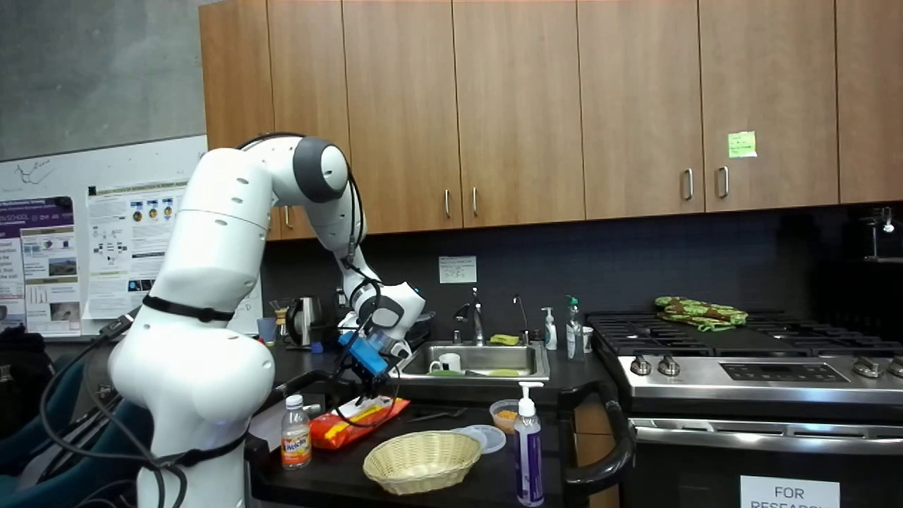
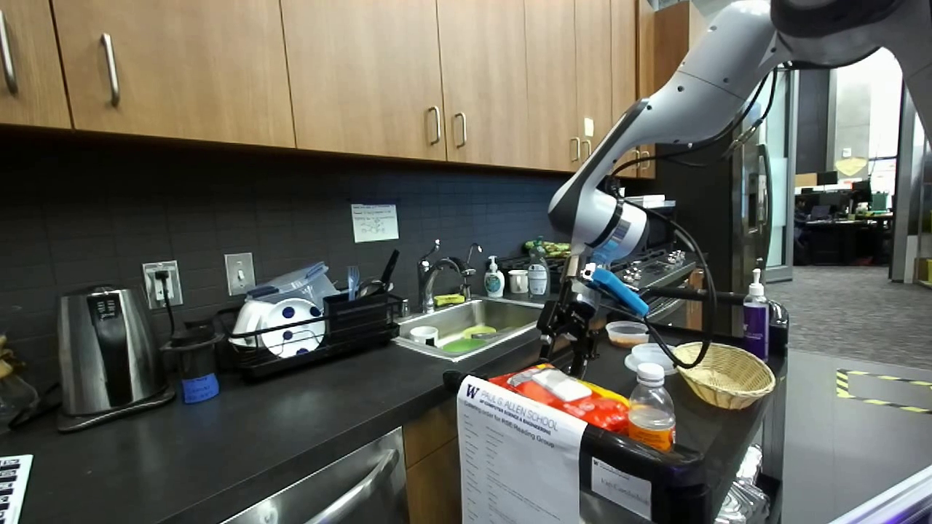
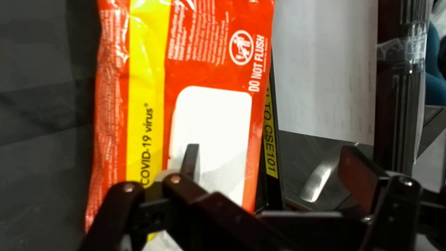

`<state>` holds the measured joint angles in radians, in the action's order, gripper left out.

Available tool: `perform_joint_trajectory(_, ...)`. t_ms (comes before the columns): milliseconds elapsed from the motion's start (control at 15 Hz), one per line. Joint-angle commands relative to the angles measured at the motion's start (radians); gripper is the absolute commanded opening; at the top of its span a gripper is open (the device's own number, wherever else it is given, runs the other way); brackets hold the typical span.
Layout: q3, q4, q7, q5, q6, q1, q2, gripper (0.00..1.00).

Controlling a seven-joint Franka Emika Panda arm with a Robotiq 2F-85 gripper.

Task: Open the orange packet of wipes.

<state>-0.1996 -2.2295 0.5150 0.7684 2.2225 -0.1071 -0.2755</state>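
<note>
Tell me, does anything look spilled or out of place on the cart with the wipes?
I see no spill. Slightly odd: what seems a loose clear lid lies between the woven basket and a small tub that looks uncovered. The orange packet looks undamaged where visible.

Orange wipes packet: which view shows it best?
The wrist view: the orange packet of wipes shows large, from above, its white lid facing the camera, though the gripper hides part. Both exterior views show it smaller, obliquely.

Both exterior views toward the sink (image 1: 487, 358), wrist view close above the packet (image 3: 188, 78).
</note>
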Motion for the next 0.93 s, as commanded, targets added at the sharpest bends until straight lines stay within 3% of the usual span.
perform_joint_trajectory(0, -0.001, 0.025, 0.034, 0.000, -0.043, 0.022, 0.002, 1.00)
perform_joint_trajectory(867, 0.016, 0.044, 0.043, -0.032, -0.065, 0.050, -0.057, 1.00)
